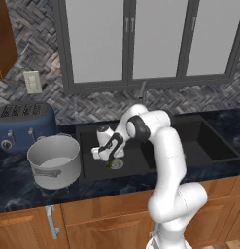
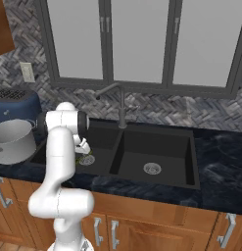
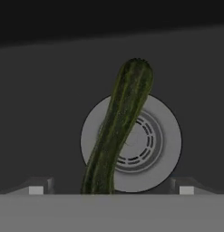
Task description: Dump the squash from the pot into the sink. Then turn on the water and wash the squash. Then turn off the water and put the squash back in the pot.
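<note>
— Where does the squash (image 3: 119, 131) lie from the gripper (image 3: 111, 190)?

— Straight ahead of it and just below, on the floor of the sink (image 1: 136, 165), in the basin nearer the pot (image 1: 54, 160). In the hand view it runs from between the two fingertips up and away, its far end leaning a little to the right, and it lies across the round silver drain (image 3: 152, 145).

— And the long axis against the jaws?

— Nearly straight up the hand view, so roughly square to the line joining the fingertips. One fingertip shows low on the left, the other low on the right, and the near end of the squash sits between them, a little nearer the left one. I judge that a close would catch it across its narrow width, which is what a pick wants.

— Are the jaws open?

— Wide apart, with nothing between the pads yet; the squash isn't gripped.

— What does the left base view add?

— The gripper (image 1: 108, 158) hangs low in that basin, pointing down, with the green squash (image 1: 111, 164) just under its tips.

— So what does the coming move turn on?

— Going down the last bit while keeping the squash centred between the tips; a small shift left may help. Whether it has been washed I can't tell.
</note>
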Controlling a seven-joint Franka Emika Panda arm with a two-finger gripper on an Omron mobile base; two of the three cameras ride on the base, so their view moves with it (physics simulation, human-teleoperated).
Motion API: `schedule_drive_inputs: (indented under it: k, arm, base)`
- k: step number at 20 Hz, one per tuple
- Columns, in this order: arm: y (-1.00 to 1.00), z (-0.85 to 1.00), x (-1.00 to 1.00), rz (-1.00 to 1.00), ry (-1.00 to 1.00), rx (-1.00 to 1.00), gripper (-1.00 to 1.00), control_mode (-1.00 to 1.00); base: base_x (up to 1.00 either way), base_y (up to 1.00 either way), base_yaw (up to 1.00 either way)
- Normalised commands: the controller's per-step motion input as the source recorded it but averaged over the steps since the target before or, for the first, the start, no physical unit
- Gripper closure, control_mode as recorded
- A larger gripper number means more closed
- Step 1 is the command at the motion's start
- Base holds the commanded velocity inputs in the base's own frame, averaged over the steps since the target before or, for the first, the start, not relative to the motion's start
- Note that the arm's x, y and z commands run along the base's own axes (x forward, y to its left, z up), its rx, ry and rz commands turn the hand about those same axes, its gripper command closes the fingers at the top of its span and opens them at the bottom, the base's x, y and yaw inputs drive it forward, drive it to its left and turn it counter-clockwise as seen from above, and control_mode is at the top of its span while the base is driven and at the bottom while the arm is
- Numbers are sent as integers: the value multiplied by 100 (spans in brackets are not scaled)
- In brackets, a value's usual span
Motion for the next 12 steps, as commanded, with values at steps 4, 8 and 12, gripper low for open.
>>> schedule_drive_inputs:
  k: [4,8,12]
  arm:
    - [0,-32,14,0,0,0,-100,-100]
    - [0,-27,29,0,0,1,-100,-100]
    - [0,-33,29,1,2,1,-100,-100]
  base:
    - [0,0,0]
    - [0,0,0]
    - [0,0,0]
